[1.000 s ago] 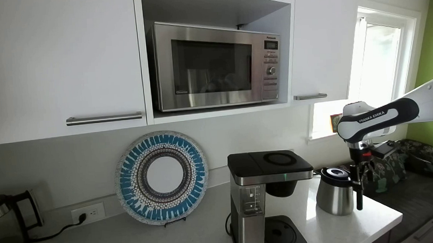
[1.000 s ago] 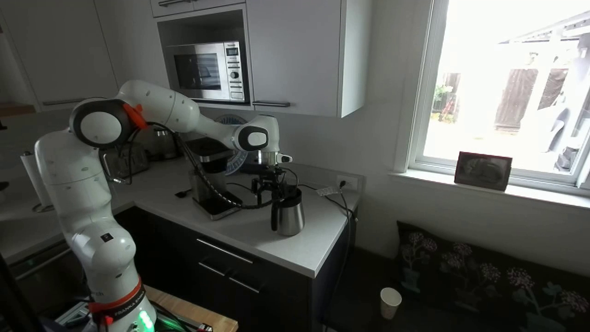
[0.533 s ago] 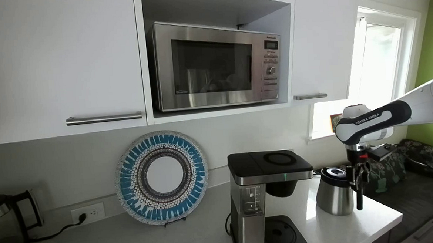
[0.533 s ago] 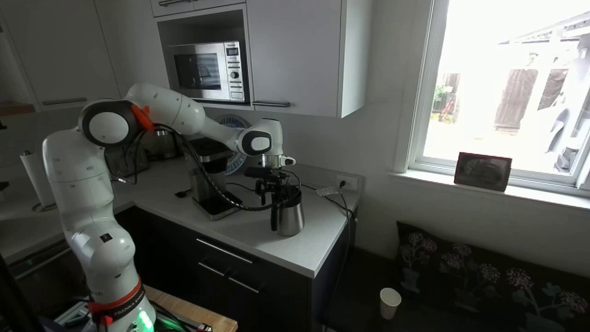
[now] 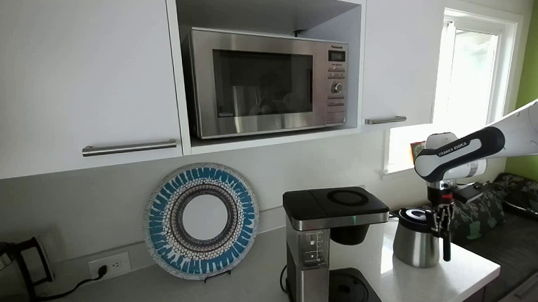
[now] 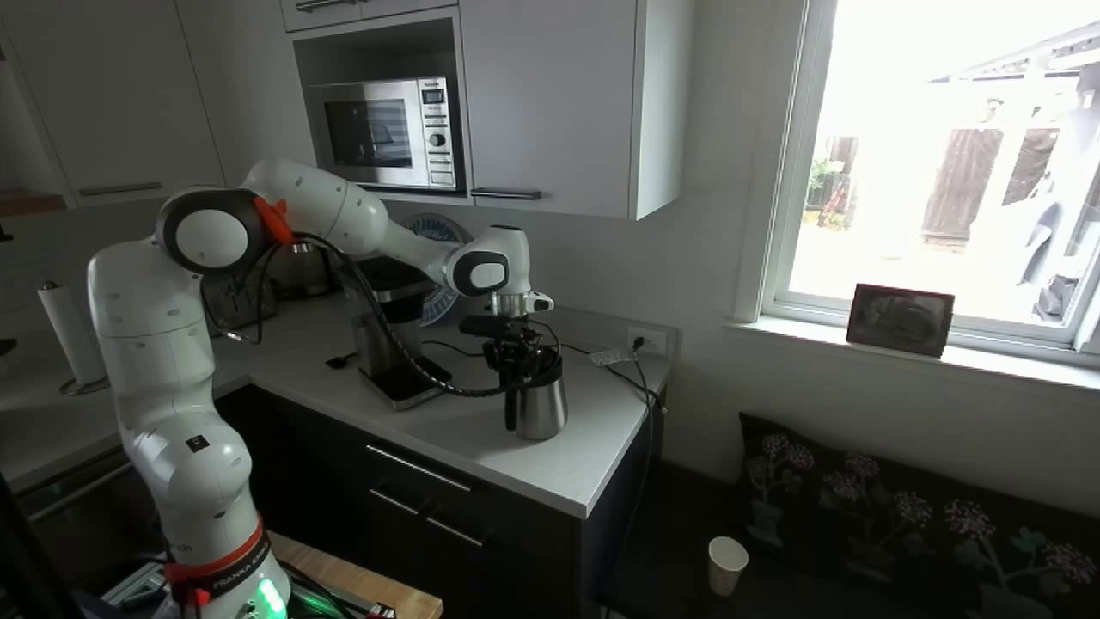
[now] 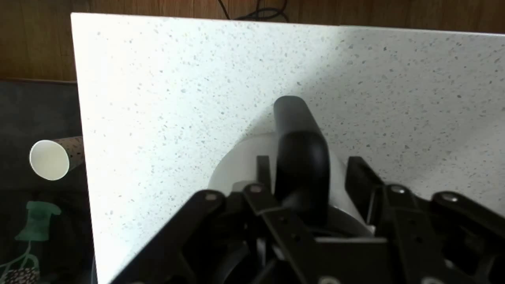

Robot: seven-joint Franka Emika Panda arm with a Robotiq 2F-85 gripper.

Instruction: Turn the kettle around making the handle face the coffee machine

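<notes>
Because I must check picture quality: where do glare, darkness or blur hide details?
Wrist view: the black jointed gripper looks blurry, the speckled white countertop overexposed along its left side; in an exterior view, the white-framed glass window is partly washed out, the flat black drawer fronts look dim.

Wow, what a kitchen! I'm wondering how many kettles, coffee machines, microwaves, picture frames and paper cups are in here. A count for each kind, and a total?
Kettle: 1 (corded kettle)
Coffee machine: 1
Microwave: 1
Picture frame: 1
Paper cup: 1
Total: 5
</notes>
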